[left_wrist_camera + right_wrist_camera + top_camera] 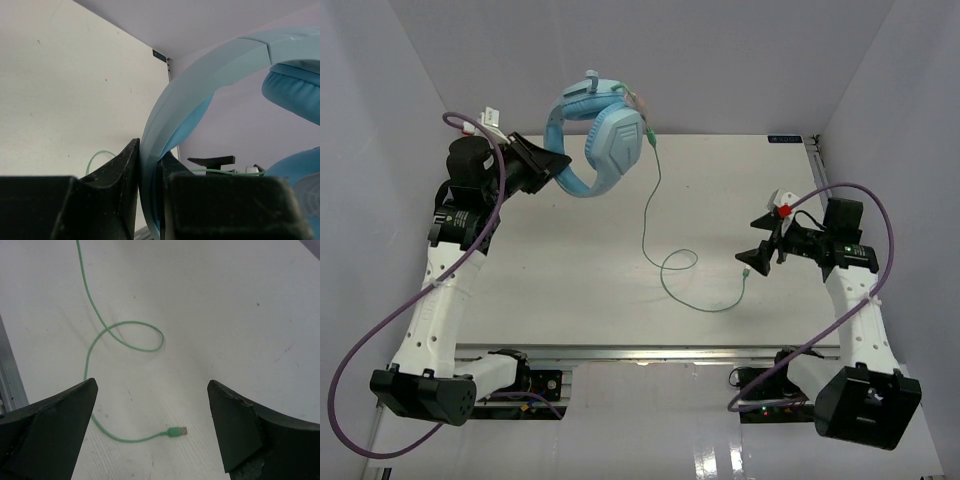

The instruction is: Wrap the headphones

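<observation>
The light blue headphones (600, 140) hang in the air at the back left, held by my left gripper (558, 165), which is shut on the padded band (165, 125). An earcup (295, 92) shows at the right of the left wrist view. The thin pale-green cable (655, 210) drops from the headset to the table, makes a small loop (135, 337) and ends in a USB plug (176, 431). My right gripper (757, 240) is open and empty, hovering above the table with the plug (745, 273) lying between its fingers in the right wrist view.
Thick purple robot cables (420, 300) run along both arms. The white table (570, 270) is walled by pale panels at left, back and right. A metal rail (650, 355) runs along the near edge by the arm bases.
</observation>
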